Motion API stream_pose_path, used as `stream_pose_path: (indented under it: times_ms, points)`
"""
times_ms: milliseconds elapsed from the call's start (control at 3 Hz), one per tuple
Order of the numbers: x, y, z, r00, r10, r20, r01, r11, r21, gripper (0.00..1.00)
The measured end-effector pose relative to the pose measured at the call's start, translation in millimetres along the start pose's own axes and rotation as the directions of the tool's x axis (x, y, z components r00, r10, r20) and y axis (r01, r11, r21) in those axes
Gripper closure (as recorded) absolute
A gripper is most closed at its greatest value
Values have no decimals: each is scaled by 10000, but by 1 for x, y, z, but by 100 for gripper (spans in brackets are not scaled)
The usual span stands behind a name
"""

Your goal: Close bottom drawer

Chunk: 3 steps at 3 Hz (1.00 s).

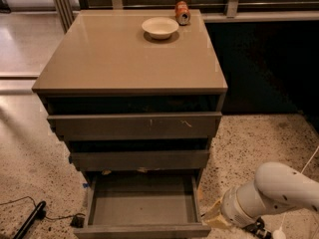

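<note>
Your end effector [258,228] hangs low just right of the bottom drawer [144,205], its grip you cannot tell, and that drawer stands wide open, so closing is not yet begun.

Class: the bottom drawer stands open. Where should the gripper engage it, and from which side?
No handle shows, so push, not pinch: meet the bottom drawer on its flat front panel, mid-width, coming from the front. The gripper sits low, right of that front corner.
</note>
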<state>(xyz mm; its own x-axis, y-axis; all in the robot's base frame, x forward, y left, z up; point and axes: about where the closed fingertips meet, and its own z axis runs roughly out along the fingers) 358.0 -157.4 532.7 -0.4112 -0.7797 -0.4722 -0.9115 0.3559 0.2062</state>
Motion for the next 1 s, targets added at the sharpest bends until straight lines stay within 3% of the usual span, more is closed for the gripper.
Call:
stream_pose_path:
  times_ms: [333, 1000]
  points:
    - [18, 10, 17, 9987, 431, 262, -422, 9985, -339, 100]
    - [64, 35, 71, 9944, 1054, 28, -1044, 9881, -1134, 100]
